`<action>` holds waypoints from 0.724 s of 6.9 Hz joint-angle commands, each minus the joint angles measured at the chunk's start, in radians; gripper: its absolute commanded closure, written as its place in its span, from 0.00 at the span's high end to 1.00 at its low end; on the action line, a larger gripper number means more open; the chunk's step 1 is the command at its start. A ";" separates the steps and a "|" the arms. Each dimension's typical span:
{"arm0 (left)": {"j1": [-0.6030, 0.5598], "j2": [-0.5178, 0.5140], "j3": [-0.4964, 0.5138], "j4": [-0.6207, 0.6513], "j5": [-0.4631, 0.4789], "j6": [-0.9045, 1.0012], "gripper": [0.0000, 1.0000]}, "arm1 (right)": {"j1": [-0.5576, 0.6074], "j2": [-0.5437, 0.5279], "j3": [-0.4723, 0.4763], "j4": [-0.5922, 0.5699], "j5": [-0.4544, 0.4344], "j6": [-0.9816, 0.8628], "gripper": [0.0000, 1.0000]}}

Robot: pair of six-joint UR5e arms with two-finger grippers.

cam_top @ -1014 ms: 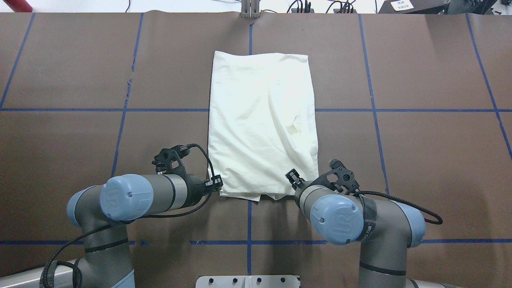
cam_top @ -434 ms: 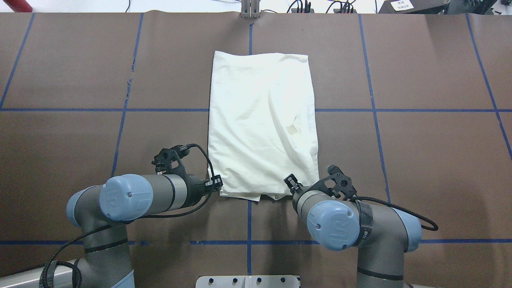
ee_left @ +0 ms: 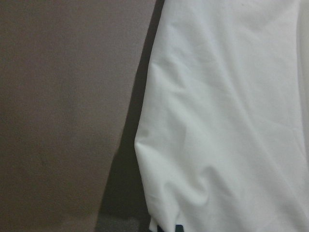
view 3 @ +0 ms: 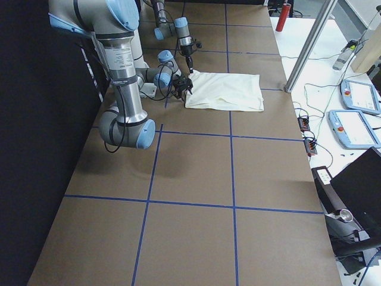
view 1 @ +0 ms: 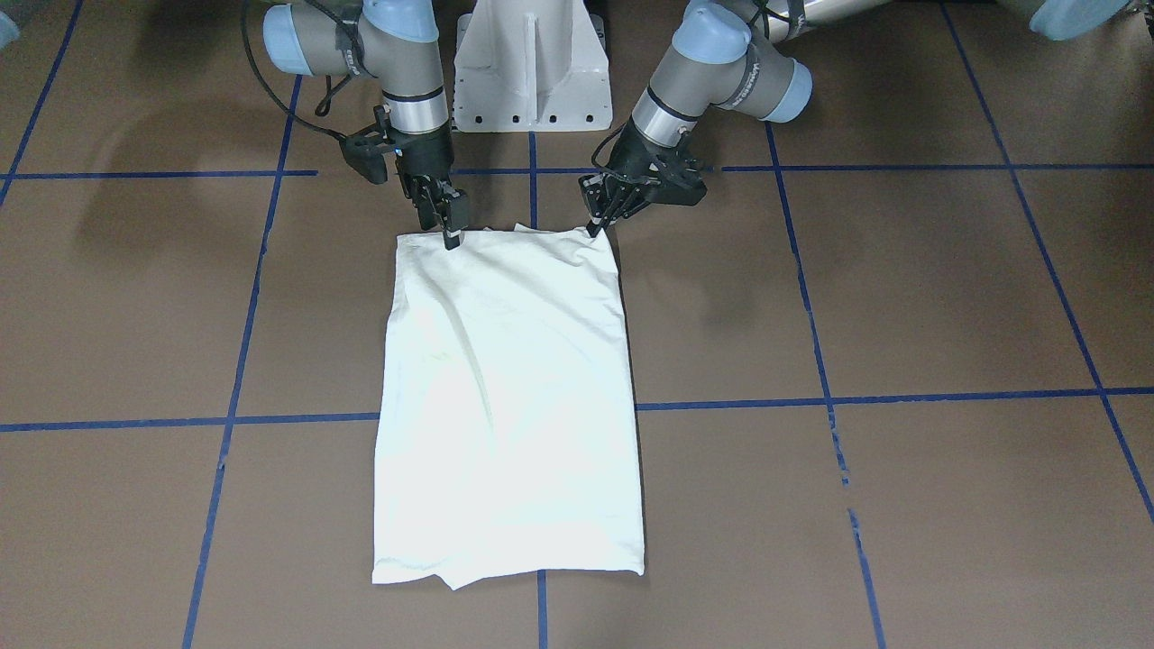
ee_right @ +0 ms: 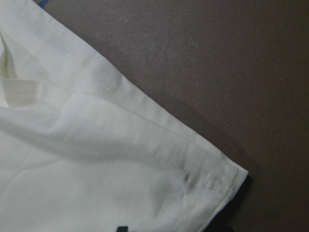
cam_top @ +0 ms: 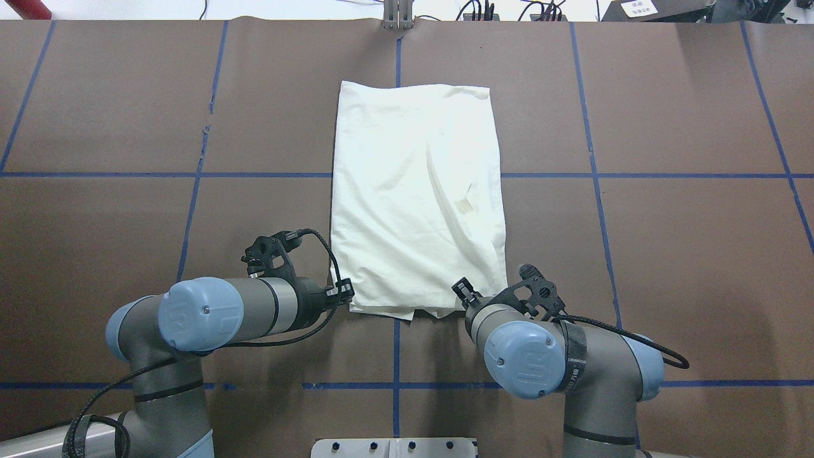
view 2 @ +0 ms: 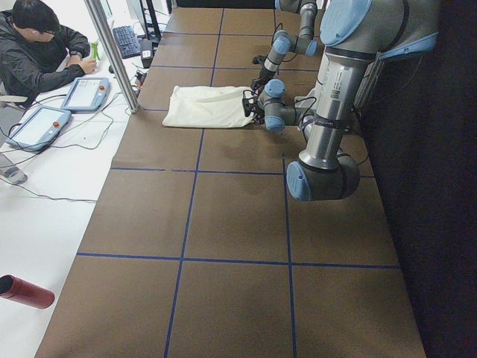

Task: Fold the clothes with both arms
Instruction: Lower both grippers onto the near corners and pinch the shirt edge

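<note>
T-shirt (view 1: pixel 509 388) lies flat on the table (view 1: pixel 902 297), plain side up, a long rectangle; L gripper (view 1: pixel 595 227) is at its near corner, R gripper (view 1: pixel 451 236) on the near hem, a bit inboard of the other corner; L claw has closed on cloth, R claw is still part open. Risks imo: R's offset grip lets that corner sag & the fold skews; a top-layer-only pinch leaves lower layers behind.

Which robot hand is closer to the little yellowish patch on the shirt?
Right. The right hand is at the shirt corner on the side of the patch; the left hand is at the other near corner, farther away.
</note>
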 commanded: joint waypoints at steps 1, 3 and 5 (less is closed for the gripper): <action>0.000 -0.001 0.000 0.000 0.000 0.000 0.00 | -0.001 0.003 -0.011 0.003 -0.003 0.000 0.70; 0.000 -0.001 0.000 0.000 0.000 0.000 0.00 | 0.005 0.022 -0.012 0.003 -0.019 0.002 0.57; 0.000 -0.001 0.000 0.000 0.000 0.000 0.00 | 0.010 0.022 -0.012 0.003 -0.019 0.017 0.52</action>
